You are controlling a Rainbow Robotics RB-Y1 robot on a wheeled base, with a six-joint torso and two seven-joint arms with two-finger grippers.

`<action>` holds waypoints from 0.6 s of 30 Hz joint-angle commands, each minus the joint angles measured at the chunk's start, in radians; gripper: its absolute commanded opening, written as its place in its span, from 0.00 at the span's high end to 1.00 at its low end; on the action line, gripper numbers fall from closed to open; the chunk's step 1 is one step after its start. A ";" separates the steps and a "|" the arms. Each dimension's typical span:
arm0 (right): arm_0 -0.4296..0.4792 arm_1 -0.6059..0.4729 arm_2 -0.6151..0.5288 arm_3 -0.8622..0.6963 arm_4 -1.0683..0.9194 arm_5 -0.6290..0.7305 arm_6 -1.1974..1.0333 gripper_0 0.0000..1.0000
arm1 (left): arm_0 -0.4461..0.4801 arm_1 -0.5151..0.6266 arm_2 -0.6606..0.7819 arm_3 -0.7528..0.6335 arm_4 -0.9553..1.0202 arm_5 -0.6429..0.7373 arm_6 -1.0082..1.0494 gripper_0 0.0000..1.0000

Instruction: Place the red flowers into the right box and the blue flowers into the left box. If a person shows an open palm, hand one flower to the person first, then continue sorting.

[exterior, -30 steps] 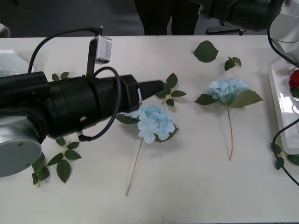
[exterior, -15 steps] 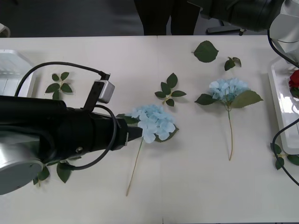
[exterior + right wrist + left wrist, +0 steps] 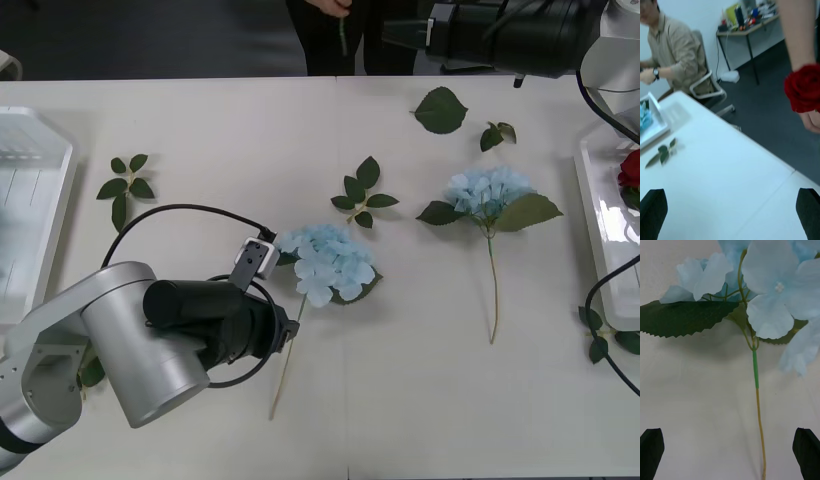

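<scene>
Left gripper: fingers apart, straddling the blue flower's stem mid-table.
Right gripper: fingers apart, above the far edge.

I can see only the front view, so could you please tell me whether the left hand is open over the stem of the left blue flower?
Observer: Yes, the left hand is open, and the stem runs between its fingers.
Operator: Thank you. Is either finger touching the stem?
Observer: No, both stand well apart from it, one on each side.
Operator: And the right hand?
Observer: The right hand is open above the table, facing a person who holds a red rose.
</scene>
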State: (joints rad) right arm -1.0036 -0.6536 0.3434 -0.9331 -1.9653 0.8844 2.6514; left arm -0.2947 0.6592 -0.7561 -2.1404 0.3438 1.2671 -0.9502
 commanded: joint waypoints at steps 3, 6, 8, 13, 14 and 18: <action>-0.049 -0.064 0.019 0.022 0.183 0.169 -0.211 0.00 | -0.104 -0.063 -0.058 0.093 -0.023 -0.026 0.041 0.00; -0.036 -0.087 0.058 0.019 0.238 0.235 -0.377 0.00 | -0.133 -0.086 -0.081 0.142 -0.025 -0.028 0.042 0.00; -0.006 -0.112 0.100 -0.003 0.258 0.249 -0.481 0.00 | -0.147 -0.107 -0.089 0.178 -0.025 -0.035 0.044 0.00; 0.066 -0.166 0.166 -0.089 0.306 0.243 -0.645 0.00 | -0.169 -0.141 -0.108 0.249 -0.028 -0.064 0.044 0.00; 0.086 -0.176 0.174 -0.119 0.345 0.246 -0.688 0.00 | -0.170 -0.150 -0.109 0.271 -0.029 -0.078 0.042 0.00; 0.161 -0.219 0.175 -0.245 0.479 0.263 -0.835 0.00 | -0.185 -0.179 -0.118 0.330 -0.029 -0.115 0.044 0.00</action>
State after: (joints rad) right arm -0.8894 -0.8082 0.5274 -1.0877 -1.5411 1.1320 1.8879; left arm -0.4316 0.5201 -0.8515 -1.8306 0.3267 1.1793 -0.9502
